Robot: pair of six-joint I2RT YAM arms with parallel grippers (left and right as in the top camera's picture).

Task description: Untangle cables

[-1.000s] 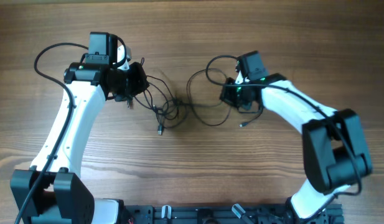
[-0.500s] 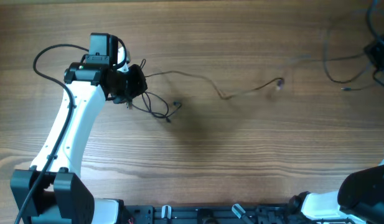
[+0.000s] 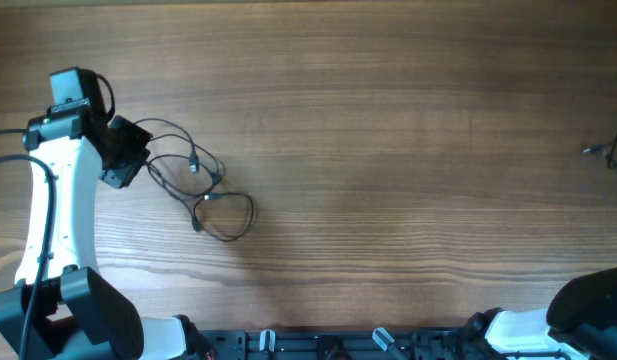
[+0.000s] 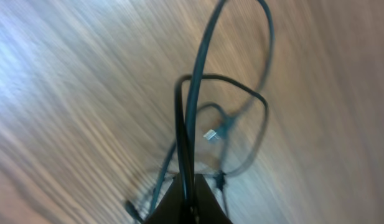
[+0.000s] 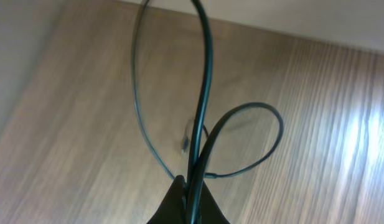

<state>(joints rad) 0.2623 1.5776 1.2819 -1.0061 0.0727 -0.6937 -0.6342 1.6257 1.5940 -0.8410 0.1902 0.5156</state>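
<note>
Progress: separation appears largely done. Two cables, well apart, one per hand.

Left cable (image 3: 193, 185): thin black wire in loose overlapping loops on the table (image 3: 388, 180), just beside the left hand (image 3: 128, 160), small plugs at its ends. The left wrist view shows the wire (image 4: 192, 124) running straight into the pinched fingertips, so the hand is clenched on it. The loops cross one another (whether knotted or merely overlaid cannot be told).

Right cable (image 3: 613, 150): only a sliver shows at the table's far right edge in the overhead view. The right wrist view shows it (image 5: 204, 93) gripped between closed fingertips (image 5: 179, 199), one rounded loop and a long arc hanging above the wood, a small plug tip near the middle.

Remaining, by judgement: lay each cable out straight.

Materials: wires glossy, limp, round in section; table matt brown wood, straight grain.
</note>
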